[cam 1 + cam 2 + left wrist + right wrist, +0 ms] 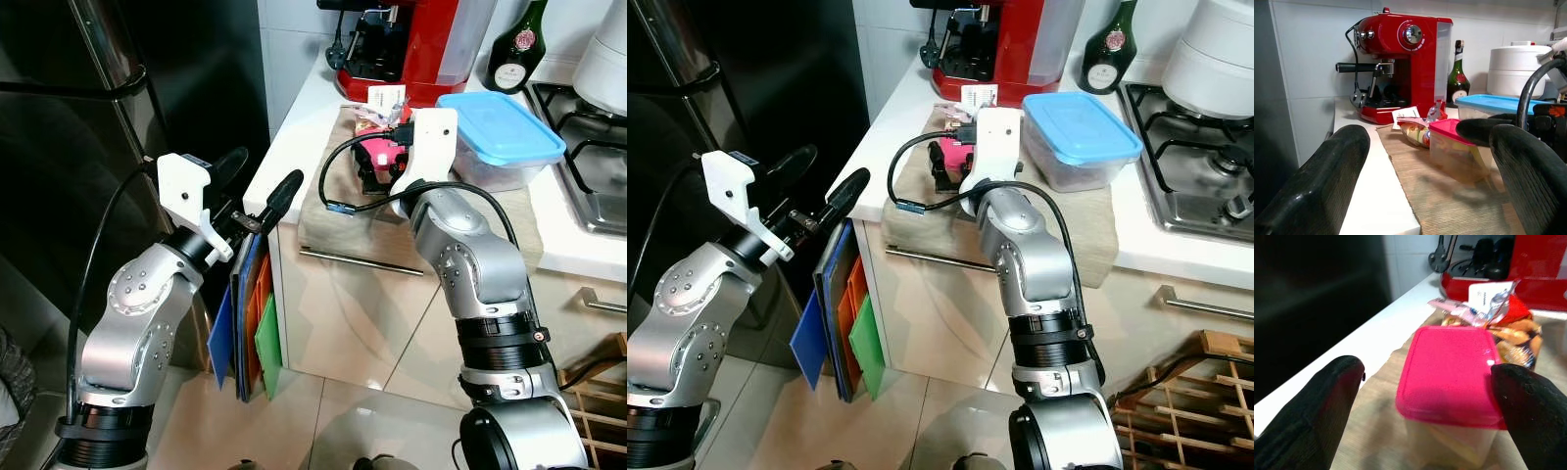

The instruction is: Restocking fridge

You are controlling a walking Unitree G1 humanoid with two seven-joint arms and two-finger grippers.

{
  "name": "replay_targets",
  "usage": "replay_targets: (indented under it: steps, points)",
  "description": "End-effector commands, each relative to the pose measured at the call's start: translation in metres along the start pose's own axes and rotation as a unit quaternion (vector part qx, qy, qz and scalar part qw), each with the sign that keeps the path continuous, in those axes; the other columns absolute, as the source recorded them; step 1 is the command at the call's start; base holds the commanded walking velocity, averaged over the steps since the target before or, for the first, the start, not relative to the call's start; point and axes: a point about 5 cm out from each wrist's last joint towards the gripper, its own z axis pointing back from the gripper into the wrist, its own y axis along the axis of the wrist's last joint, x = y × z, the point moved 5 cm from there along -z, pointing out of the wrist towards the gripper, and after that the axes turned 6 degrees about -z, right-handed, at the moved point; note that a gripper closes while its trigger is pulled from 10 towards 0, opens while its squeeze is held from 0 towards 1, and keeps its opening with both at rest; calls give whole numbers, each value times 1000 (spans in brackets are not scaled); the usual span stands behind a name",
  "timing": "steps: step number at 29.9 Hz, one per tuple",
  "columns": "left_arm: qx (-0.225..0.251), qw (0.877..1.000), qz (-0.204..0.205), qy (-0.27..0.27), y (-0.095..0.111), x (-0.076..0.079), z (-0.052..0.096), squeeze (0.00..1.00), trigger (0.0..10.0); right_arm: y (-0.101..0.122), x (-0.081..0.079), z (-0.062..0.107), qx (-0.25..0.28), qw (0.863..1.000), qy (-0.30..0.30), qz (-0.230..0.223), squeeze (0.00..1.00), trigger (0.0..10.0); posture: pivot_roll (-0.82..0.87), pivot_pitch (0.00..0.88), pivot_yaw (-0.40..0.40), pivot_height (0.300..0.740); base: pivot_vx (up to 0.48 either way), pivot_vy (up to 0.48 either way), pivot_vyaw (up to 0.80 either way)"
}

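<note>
Spread wide apart, my right gripper (1425, 401) is closing in on the pink-lidded container (1449, 382) on the woven mat (1376, 431), at twelve o'clock: light, rigid, slick plastic, so I'll squeeze its side walls, while my left gripper (257, 186) is hovering open.

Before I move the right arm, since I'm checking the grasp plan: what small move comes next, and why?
Probably ease the right gripper forward a little and then close. Its jaws stand open on either side of the pink-lidded container on the woven mat, not yet gripping it. The left gripper hovers open off the counter's edge.
</note>
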Motion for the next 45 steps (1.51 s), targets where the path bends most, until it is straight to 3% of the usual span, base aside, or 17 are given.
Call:
replay_targets:
  steps: [1, 19, 27, 45]
  points:
    - [5, 1000, -2, -2, 4, 1, 0, 0, 10000, 8, -4, 1, 8, 1000, 5, 1, 0, 10000, -20, 24, 16, 740, 0, 0, 0]
    - [6, 1000, 15, 4, 2, 4, -3, 0, 10000, -3, -3, 2, -29, 999, 1, -25, 0, 10000, -30, 27, 10, 740, 0, 0, 0]
    - [4, 1000, 15, 6, 2, 3, -3, 0, 10000, 24, -4, 5, 38, 999, 1, 33, 0, 10000, -33, 31, 12, 740, 0, 0, 0]
    - [6, 1000, 22, 5, 3, 1, -2, 0, 10000, 4, 13, 30, 15, 1000, -11, 9, 0, 10000, -53, 52, 27, 740, 0, 0, 0]
